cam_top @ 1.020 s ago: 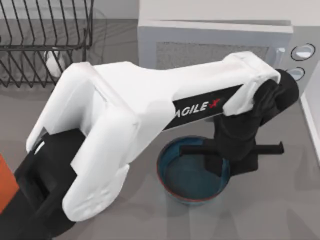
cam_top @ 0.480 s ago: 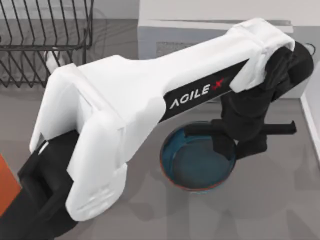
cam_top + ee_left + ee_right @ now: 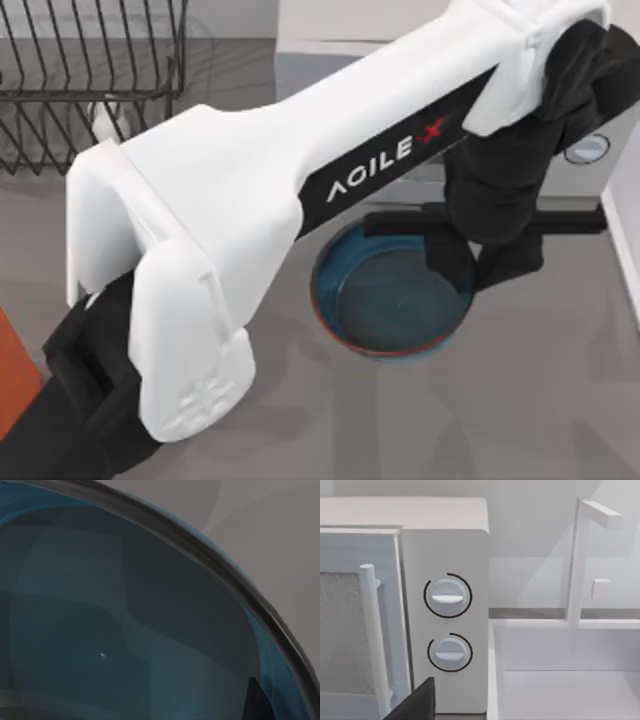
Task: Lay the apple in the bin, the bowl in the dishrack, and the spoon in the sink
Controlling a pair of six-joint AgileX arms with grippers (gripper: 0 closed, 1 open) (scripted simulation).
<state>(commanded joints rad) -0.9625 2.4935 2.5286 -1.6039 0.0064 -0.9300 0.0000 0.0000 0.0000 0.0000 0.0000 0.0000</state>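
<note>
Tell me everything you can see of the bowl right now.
The bowl is round, deep and teal-blue with a thin reddish-brown band along its rim, glossy like glazed pottery. It sits upright and looks empty, in front of the microwave, right of the table's middle. The left hand is at its far-right rim; whether it grips the rim cannot be told.

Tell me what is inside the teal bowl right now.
The bowl looks empty: bare blue interior in the top view and the left wrist view. The left gripper reaches over its rim on the right side, covering that part of the inside, so anything there cannot be seen.
</note>
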